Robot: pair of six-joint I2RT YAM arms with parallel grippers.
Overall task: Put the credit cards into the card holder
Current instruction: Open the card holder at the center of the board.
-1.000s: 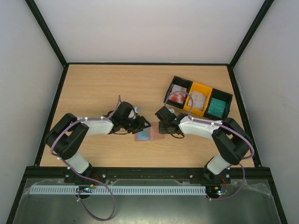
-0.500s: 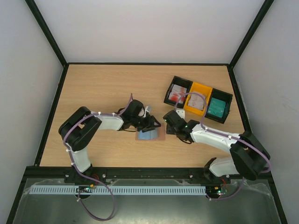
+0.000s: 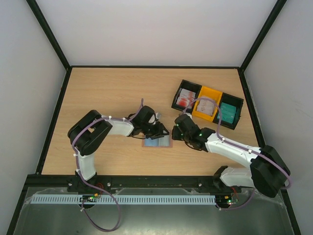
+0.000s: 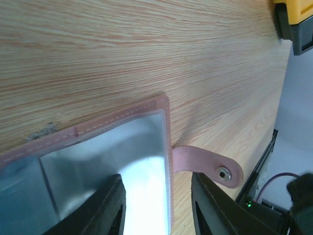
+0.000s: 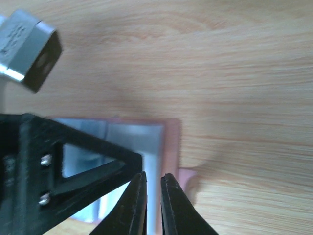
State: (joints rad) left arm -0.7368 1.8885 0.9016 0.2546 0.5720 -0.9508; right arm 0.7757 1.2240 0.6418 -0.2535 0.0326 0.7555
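Note:
The card holder point(image 3: 156, 143) lies open on the table, blue-grey inner face up with a pinkish-brown border; it also shows in the left wrist view point(image 4: 122, 147) and the right wrist view point(image 5: 127, 139). Its snap strap point(image 4: 215, 169) sticks out on the right. My left gripper point(image 3: 161, 133) point(image 4: 156, 176) is open, straddling the holder's right edge. My right gripper point(image 3: 175, 133) point(image 5: 154, 175) hovers at that same edge, fingers almost together with a thin slit; I see no card in it. The credit cards lie in the trays: white-red point(image 3: 185, 99), pale point(image 3: 206, 105), teal point(image 3: 226, 112).
A row of three trays stands at the back right: black point(image 3: 179, 91), yellow point(image 3: 211, 91), black point(image 3: 238, 102). The yellow tray's corner shows in the left wrist view point(image 4: 293, 10). Both grippers crowd the holder's right side. Black frame rails border the table.
My left gripper has reached further right onto the holder's right edge. The holder has stayed in place. My right gripper has moved higher beside it.

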